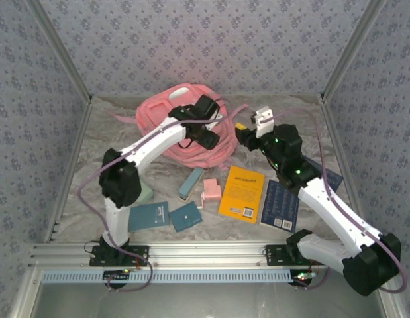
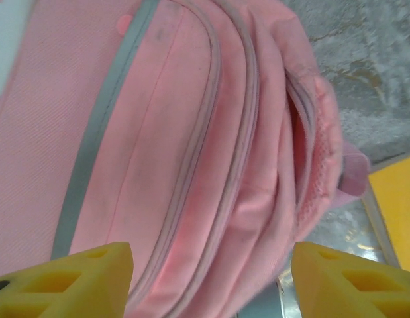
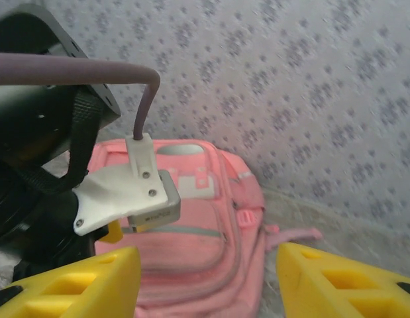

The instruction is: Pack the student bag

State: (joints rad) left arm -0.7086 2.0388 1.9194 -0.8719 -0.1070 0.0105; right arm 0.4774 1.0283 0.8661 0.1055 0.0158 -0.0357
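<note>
Bag (image 1: 153, 114) far-centre on table (image 1: 165, 185); left tool (image 2: 211, 281) and right tool (image 3: 208, 281) both wide, empty.
Left tool hangs close over bag's front zips. Right tool sits just right of bag, facing it. Yellow book (image 1: 242, 193) and blue book (image 1: 281, 205) lie nearer, right of centre.
</note>
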